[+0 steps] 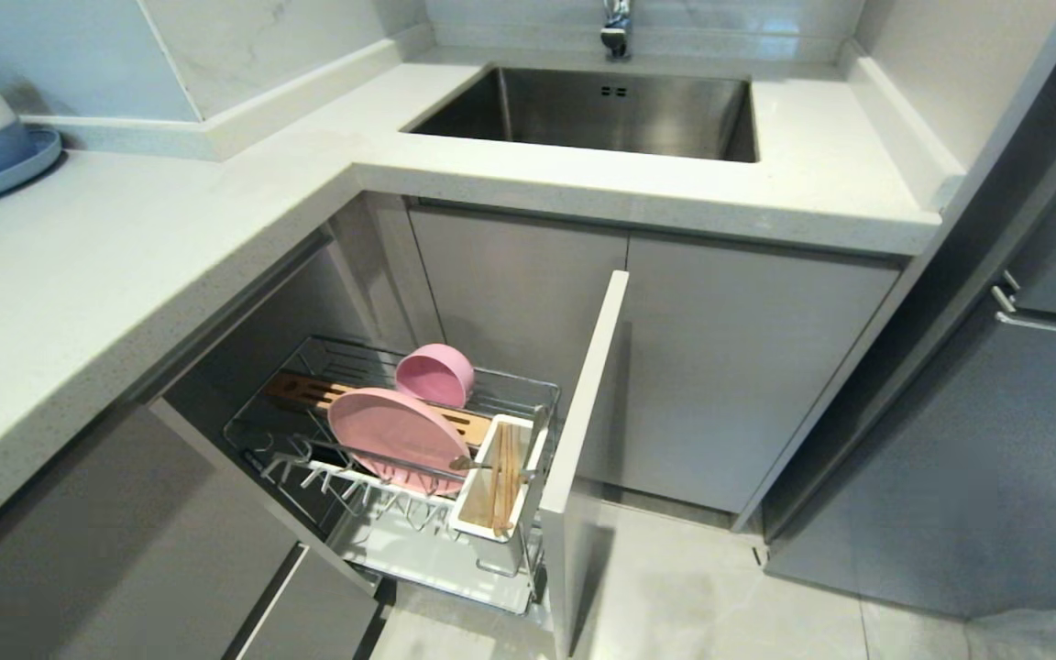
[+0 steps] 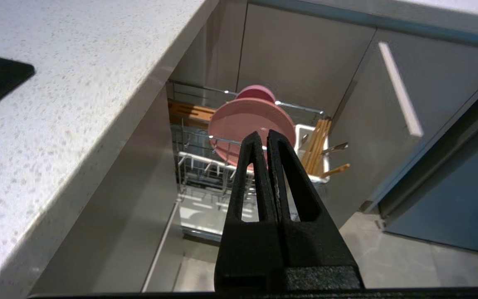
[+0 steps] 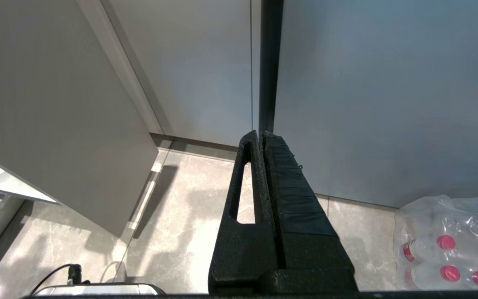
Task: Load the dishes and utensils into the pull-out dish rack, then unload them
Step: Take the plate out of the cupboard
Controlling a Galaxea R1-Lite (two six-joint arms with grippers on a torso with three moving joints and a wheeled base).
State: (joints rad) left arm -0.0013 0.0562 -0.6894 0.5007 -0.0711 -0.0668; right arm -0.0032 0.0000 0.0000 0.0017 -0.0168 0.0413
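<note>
Left wrist view: pink plate racked well beyond closed, empty left claw.

Pink plate on edge in pulled-out rack — bowl behind, chopsticks in holder

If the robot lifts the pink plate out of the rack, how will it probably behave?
The plate leans tilted on the rack's prongs, so it may tip or roll once freed. It looks stiff and thin, probably light. Its matte surface likely grips reasonably.

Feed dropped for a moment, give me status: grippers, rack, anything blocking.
Left gripper shut, empty, facing the rack. Right gripper shut, parked over floor. Plate, bowl, chopsticks, fork loaded. Nothing blocking.
</note>
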